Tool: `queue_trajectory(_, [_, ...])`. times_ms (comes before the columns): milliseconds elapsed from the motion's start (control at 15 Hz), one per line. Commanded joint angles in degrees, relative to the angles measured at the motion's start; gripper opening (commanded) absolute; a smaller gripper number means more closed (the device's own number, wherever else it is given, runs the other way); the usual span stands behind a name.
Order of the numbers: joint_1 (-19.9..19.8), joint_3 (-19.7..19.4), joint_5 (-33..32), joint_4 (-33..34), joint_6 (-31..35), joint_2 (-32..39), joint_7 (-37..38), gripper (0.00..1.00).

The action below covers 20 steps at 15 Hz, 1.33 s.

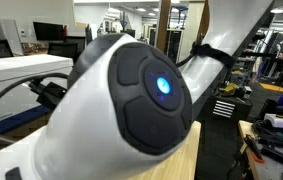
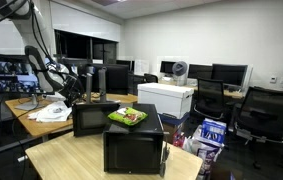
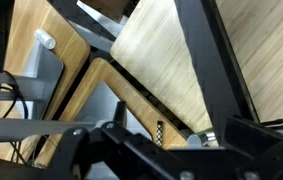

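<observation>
— One black microwave with its door open sits on the surface [image 2: 61,155]; it carries a green packet [image 2: 128,117].
— Behind that microwave our gripper [image 2: 83,90] hangs with jaws apart, empty, close over its open door [image 2: 89,122]. With the arm [image 1: 131,95] filling an exterior view, we could drop and clip it.

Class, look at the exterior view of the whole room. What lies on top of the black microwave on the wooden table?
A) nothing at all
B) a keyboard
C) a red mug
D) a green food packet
D: in an exterior view a green food packet lies on top of the black microwave.
</observation>
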Motion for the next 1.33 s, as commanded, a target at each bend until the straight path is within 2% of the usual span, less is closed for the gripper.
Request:
queue_trajectory(0, [-0.2, -0.3, -1.0, -0.5, -4.2, -0.1, 2.8, 1.00])
queue_trajectory(867, [-1.1, -0.9, 1.7, -1.2, -14.3, 0.5, 1.8, 1.00])
queue_trajectory(1267, [-2.2, -2.3, 6.6, -1.5, -23.5, 1.0, 1.3, 1.00])
